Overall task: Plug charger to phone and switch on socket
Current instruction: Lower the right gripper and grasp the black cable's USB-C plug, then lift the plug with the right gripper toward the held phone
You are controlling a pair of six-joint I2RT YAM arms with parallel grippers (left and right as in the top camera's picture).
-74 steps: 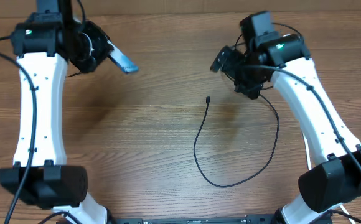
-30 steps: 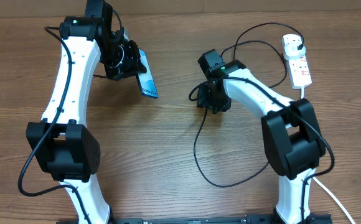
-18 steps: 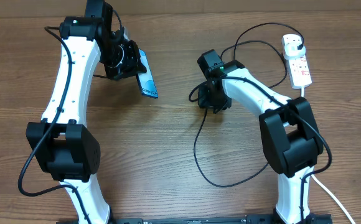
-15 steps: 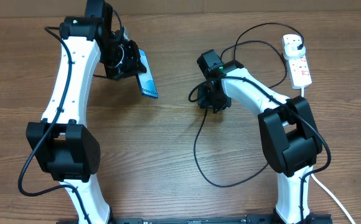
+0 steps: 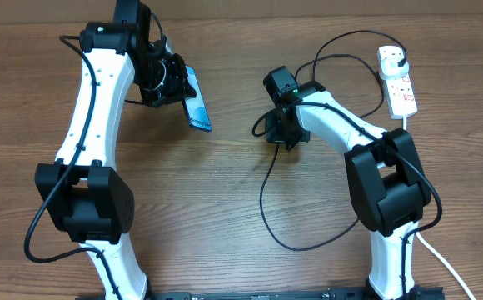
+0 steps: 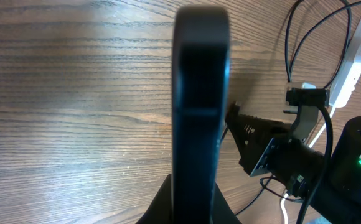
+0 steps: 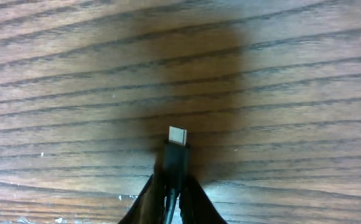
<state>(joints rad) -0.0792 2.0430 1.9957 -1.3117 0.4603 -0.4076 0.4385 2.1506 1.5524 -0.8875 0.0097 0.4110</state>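
My left gripper (image 5: 175,83) is shut on the phone (image 5: 195,103), holding it edge-up above the table at the upper left; its blue screen shows in the overhead view. In the left wrist view the phone (image 6: 198,106) is a dark upright slab rising from between the fingers. My right gripper (image 5: 271,133) is down at the table's middle, shut on the charger's connector end (image 7: 177,155), whose small metal tip (image 7: 178,135) sticks out just past the fingers. The black charger cable (image 5: 325,237) loops over the table to the white socket (image 5: 399,82) at the upper right.
The wooden table (image 5: 225,217) carries the cable loop between the arm bases. A thick white cord (image 5: 441,260) runs off the lower right corner. In the left wrist view the right arm (image 6: 292,155) stands close on the right.
The right gripper's fingers have closed on the connector end of the charger. The left arm and the phone have moved lower and a little sideways.
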